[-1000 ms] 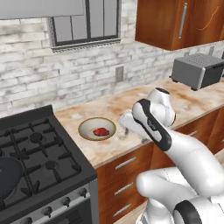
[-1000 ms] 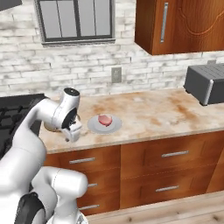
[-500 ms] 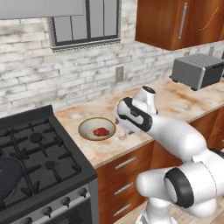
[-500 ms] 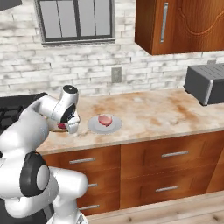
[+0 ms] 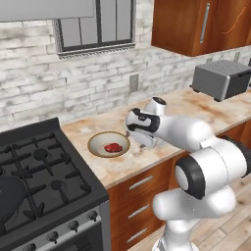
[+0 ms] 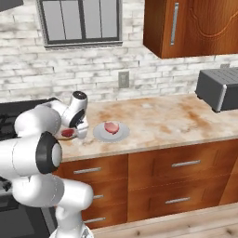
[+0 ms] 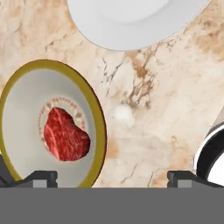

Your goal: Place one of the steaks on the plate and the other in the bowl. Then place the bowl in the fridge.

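Observation:
The beige-tan bowl [image 5: 100, 142] sits on the counter beside the stove and holds the deep red steak [image 5: 112, 147]. Just right of it lies the whitish plate [image 6: 122, 135] with the pale pink steak [image 6: 111, 127] on it. My gripper [image 5: 145, 142] hangs low over the counter between bowl and plate, pointing down. In the hand view the gripper [image 7: 113, 178] is open, one fingertip [image 7: 41, 177] over the bowl [image 7: 26, 94] near the red steak [image 7: 65, 134], the other over bare counter. The plate's edge [image 7: 131, 26] shows at the top. The fridge is out of view.
A black gas stove [image 5: 39, 181] with a dark pan [image 5: 7, 196] stands left of the bowl. A grey toaster [image 5: 220, 78] sits at the counter's far right. Wooden wall cabinets [image 5: 196, 24] hang above, drawers [image 6: 186, 165] run below the counter edge.
The arm has changed its bend at the elbow, with the hand still low over the counter at the bowl's right rim. Steaks, bowl and plate have not moved.

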Motion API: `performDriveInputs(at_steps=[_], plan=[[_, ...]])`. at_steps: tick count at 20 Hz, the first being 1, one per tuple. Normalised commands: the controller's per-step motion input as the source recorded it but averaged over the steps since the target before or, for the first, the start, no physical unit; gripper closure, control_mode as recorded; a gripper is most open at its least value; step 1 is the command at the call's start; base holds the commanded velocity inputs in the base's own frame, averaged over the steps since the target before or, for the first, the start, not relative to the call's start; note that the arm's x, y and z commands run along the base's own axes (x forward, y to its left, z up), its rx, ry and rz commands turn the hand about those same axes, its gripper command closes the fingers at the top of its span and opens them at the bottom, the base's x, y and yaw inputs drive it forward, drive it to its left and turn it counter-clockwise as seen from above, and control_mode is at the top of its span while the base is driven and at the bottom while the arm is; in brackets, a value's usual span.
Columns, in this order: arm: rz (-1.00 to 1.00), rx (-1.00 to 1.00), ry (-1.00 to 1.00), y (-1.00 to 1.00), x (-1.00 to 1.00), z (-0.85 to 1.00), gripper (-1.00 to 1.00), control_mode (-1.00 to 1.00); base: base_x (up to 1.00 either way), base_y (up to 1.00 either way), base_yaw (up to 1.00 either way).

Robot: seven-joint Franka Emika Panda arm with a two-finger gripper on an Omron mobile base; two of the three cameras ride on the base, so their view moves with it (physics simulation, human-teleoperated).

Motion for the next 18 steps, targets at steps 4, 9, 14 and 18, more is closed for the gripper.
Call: performDriveInputs(at_steps=[4, 9, 14, 18], plan=[[0.00, 0.00, -0.06, 0.03, 0.46, -0.41, -1.00, -1.00, 0.00, 0.00, 0.00], [0.00, -0.01, -0.02, 0.22, 0.47, -0.45, -1.00, -1.00, 0.00, 0.00, 0.00], [-0.02, -0.05, 0.00, 0.08, 0.43, -0.37, -1.00, -1.00, 0.00, 0.00, 0.00], [-0.01, -0.02, 0.00, 0.01, 0.32, -0.24, -1.00, -1.00, 0.00, 0.00, 0.00]])
